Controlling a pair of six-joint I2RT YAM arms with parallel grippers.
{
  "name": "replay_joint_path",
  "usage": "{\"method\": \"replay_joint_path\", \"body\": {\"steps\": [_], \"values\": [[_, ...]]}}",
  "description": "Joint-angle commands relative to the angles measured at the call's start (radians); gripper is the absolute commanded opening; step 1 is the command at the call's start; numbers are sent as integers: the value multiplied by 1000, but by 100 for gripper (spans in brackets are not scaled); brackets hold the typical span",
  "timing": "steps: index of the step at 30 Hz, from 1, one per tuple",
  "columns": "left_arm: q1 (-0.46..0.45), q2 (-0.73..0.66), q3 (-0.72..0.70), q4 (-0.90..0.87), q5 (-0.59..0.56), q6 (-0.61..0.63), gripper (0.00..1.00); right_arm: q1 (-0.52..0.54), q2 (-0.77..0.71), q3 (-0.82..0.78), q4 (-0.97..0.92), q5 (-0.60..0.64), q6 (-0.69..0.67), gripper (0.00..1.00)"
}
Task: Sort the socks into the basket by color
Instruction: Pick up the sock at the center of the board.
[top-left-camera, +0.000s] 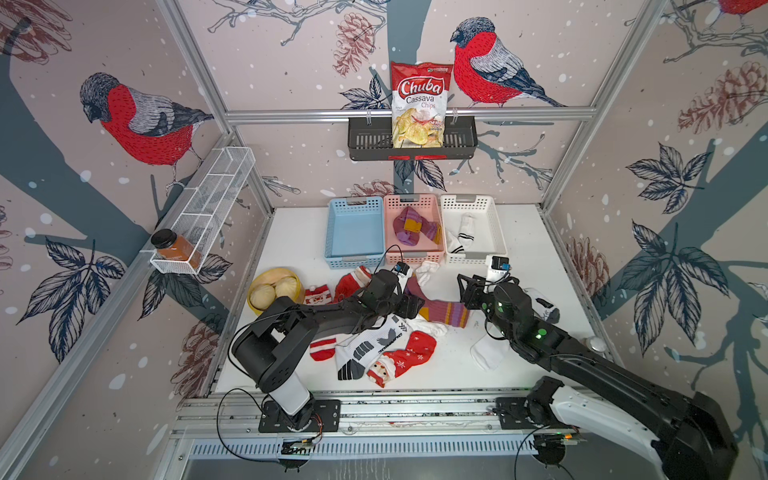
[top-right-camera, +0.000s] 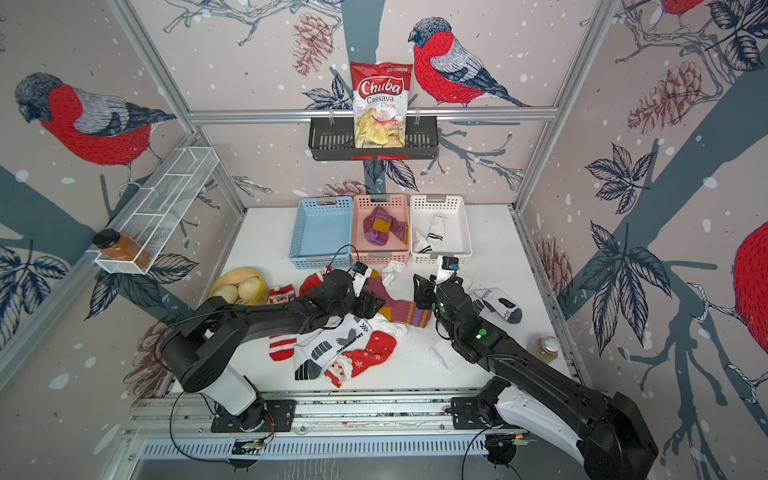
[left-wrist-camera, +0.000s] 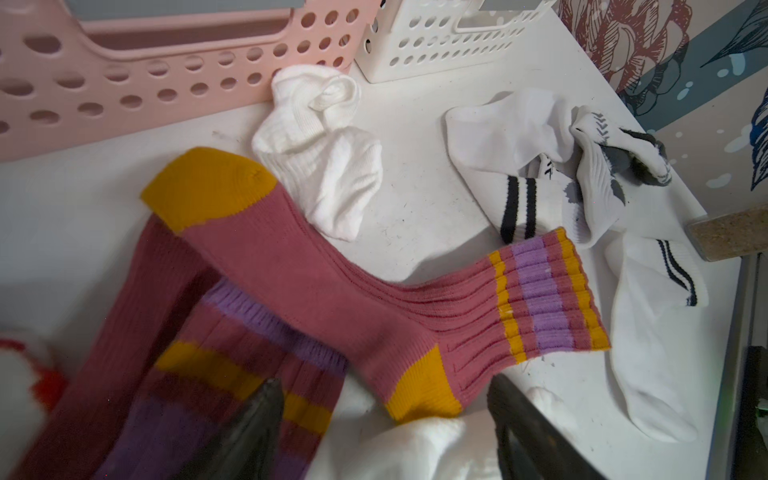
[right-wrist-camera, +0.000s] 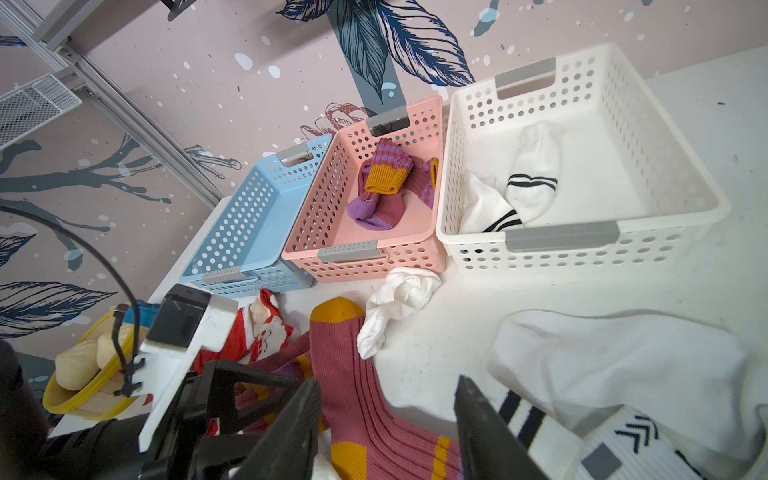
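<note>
White table (top-left-camera: 449, 374), bullfinch wallpaper (top-left-camera: 145, 120); socks (top-left-camera: 411, 349) strewn; left jaws, right jaws spread apart.

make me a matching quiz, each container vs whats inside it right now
Column 1:
1. blue basket
2. pink basket
3. white basket
4. black wall shelf

Column 2:
A. chips bag
B. white socks with black stripes
C. no socks
D. maroon and mustard socks

Pairs: 1-C, 2-D, 3-B, 4-A

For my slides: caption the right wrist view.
Right gripper open over maroon sock; blue basket, pink basket, white basket behind.
</note>
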Motion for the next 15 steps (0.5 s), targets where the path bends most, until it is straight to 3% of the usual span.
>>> {"method": "replay_joint_path", "body": {"steps": [1,10,13,15], "values": [[0,37,32,35,24,-22,78,-3,-18,-16,-14,25,18,54],[2,122,94,18,26,-9,66,-20,-81,-43,-36,35,22,54],[3,135,103,18,23,-7,55,-22,-101,-49,-45,38,23,54],[5,134,98,27,22,-8,36,-23,-113,-52,-50,39,23,55]]}}
